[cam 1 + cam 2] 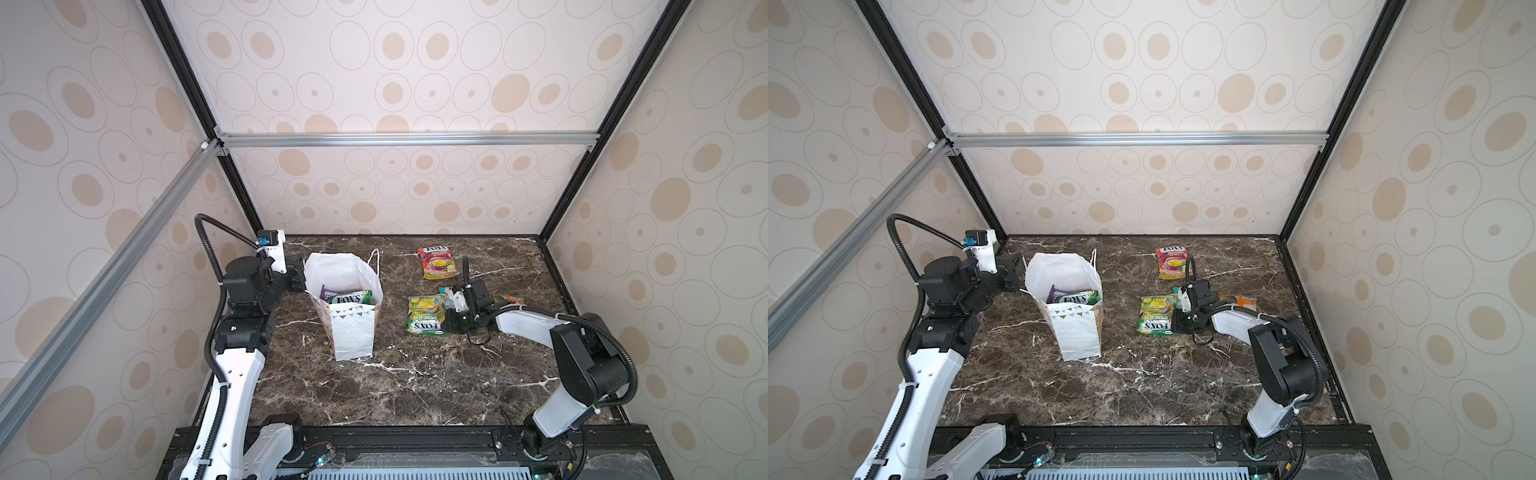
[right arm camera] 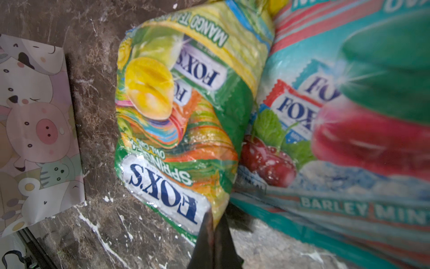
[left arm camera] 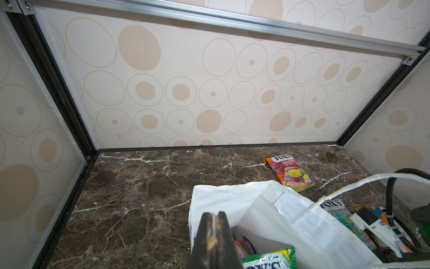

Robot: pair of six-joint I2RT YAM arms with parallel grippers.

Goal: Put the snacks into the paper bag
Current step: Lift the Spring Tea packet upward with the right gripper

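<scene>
The white paper bag (image 1: 353, 332) stands upright at the left of the table, its mouth open. Inside lie a green pouch (image 1: 349, 298) and a purple one (image 1: 330, 293). My left gripper (image 1: 302, 273) is shut above the bag's left rim; in the left wrist view a pale sliver shows between its fingertips. A yellow-green pouch (image 1: 426, 313) lies right of the bag. My right gripper (image 2: 215, 221) is shut on its corner, low over the table. A teal pouch (image 2: 337, 139) lies against it. An orange-pink pouch (image 1: 438, 262) lies farther back.
An orange pouch (image 1: 509, 300) shows partly under my right arm. The bag's pictured side (image 2: 35, 128) stands a short way from the yellow-green pouch. The dark marble table (image 1: 395, 395) is walled at the back and both sides.
</scene>
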